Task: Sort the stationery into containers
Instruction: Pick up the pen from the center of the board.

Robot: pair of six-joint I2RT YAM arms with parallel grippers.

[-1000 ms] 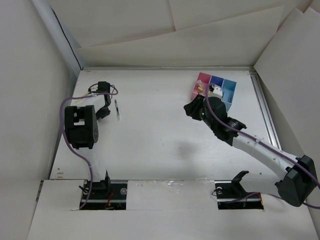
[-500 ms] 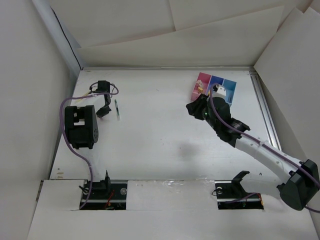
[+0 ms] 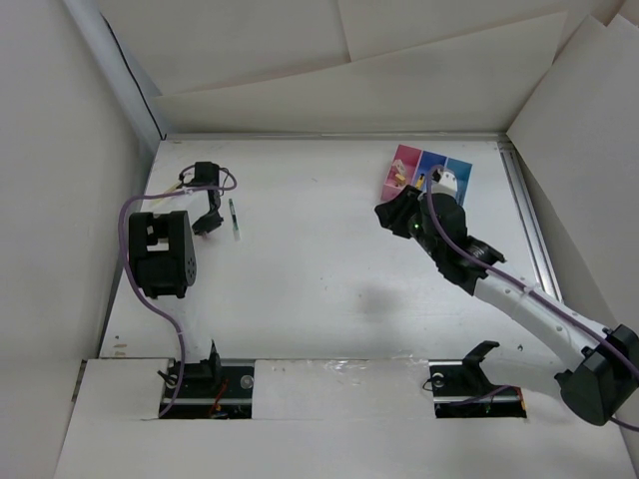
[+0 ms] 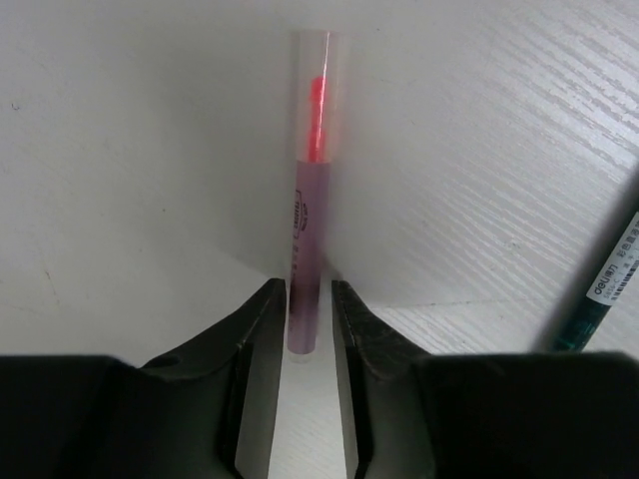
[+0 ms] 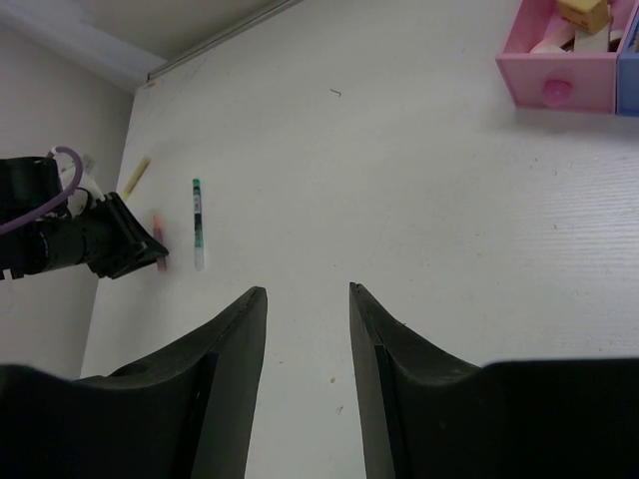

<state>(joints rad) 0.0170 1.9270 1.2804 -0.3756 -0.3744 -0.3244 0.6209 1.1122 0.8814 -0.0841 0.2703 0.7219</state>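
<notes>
Where the pink pen (image 4: pixel 307 230) lay: flat on the bench (image 3: pixel 319 269), at the upper left of the top view, with its near end between the fingers of the left pincer (image 4: pixel 306 287).
Long axis: it ran straight up the left wrist frame, in line with the pincer's reach, clear cap and red tip at the far end.
Left pincer: narrowed round the pen's butt, one finger on each side; whether it pressed or only flanked the pen could not be told.
Green pen (image 4: pixel 599 289): just beside, at the lower right of that frame, slanted and apart from the pink one.
Yellow pencil (image 5: pixel 137 178): upper left of the right wrist frame, beyond the left pincer.
Containers (image 3: pixel 432 168): a row at the upper right of the top view, well apart from the pen; the pink bin (image 5: pixel 559 75) held pale blocks.
Right pincer (image 5: pixel 306 289): fingers apart, nothing between them, hanging near the bins.
Nearer arm: the left, plainly.
Coming move, as a judgement: a grip at the butt would leave the pen sticking out ahead, with a long carry rightward.
</notes>
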